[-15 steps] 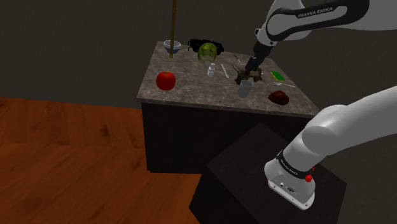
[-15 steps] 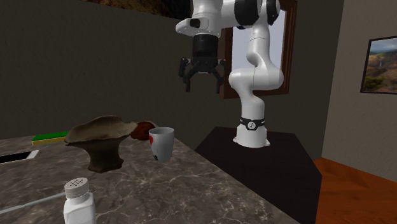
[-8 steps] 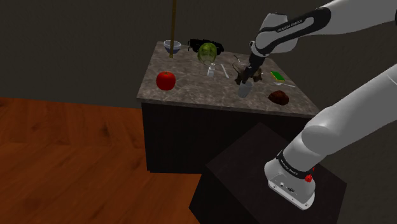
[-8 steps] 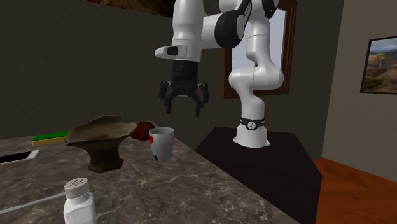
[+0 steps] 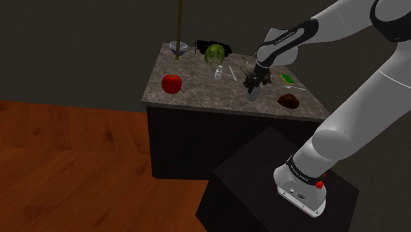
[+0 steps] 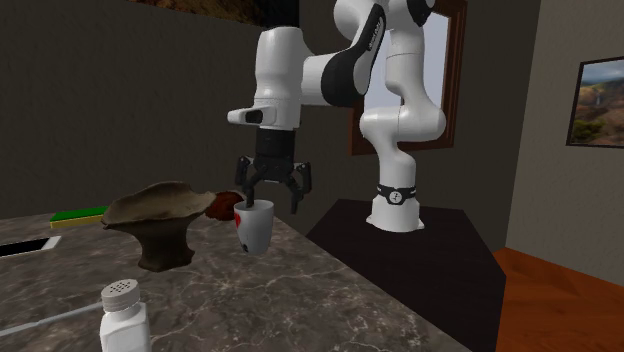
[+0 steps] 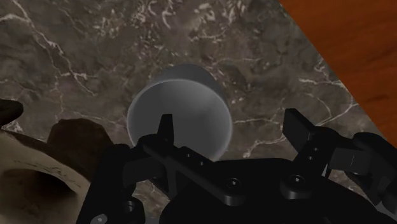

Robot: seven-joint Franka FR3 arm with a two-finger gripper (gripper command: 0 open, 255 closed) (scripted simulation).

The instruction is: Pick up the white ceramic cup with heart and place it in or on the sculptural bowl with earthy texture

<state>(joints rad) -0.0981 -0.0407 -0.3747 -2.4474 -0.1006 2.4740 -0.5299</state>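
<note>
One white cup with a red heart (image 6: 255, 226) is seen upright on the dark marbled counter (image 6: 310, 290), just beside one rough brown pedestal bowl (image 6: 150, 215). The black gripper (image 6: 268, 196) is positioned at the cup's rim, its two fingers (image 7: 165, 130) spread apart.

White cup (image 6: 256, 226), red heart — upright, just beside the rough brown bowl (image 6: 152, 208)

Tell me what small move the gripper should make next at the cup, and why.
Probably lower straight down a little. The open gripper hangs just above the cup, not touching it. In the wrist view one finger sits over the cup's mouth and the other outside its rim, so descending should put the wall between them, ready to close.
</note>
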